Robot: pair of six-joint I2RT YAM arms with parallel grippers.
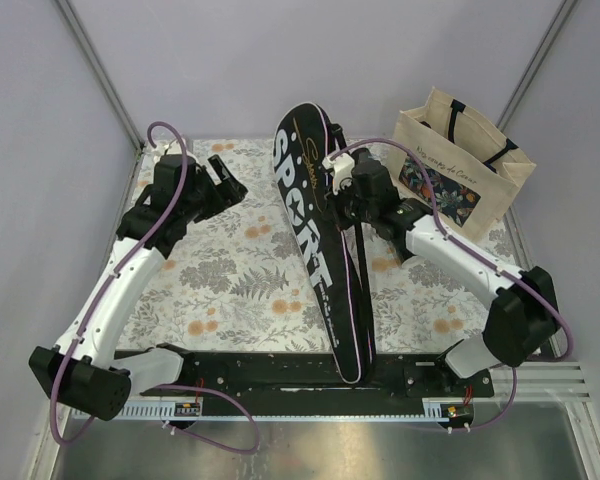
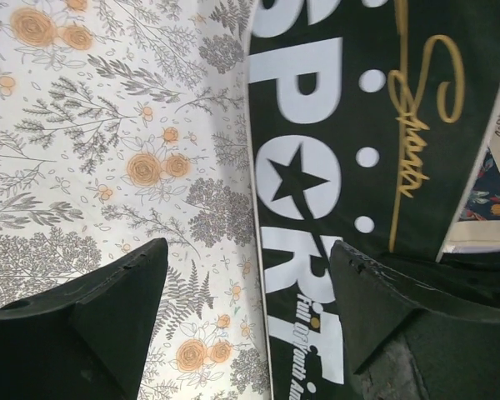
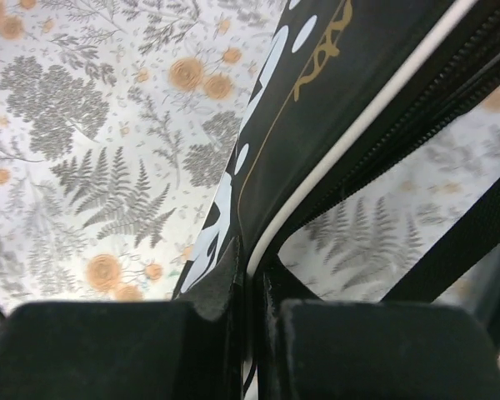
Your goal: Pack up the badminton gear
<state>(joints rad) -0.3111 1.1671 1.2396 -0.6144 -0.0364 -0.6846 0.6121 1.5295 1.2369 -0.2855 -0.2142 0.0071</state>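
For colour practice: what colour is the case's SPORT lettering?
White on the black case; left wrist view.

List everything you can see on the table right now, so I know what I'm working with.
racket case: one, black with white SPORT lettering, held raised lengthwise over the middle of the cloth
tote bag: one, beige with a floral panel, standing at the far right corner
tablecloth: one, white with grey leaves and orange flowers, covering the table
left arm: one, white and black, above the cloth left of the case, jaws open and holding nothing
right arm: one, white and black, reaching in from the right, jaws shut on the case's right edge
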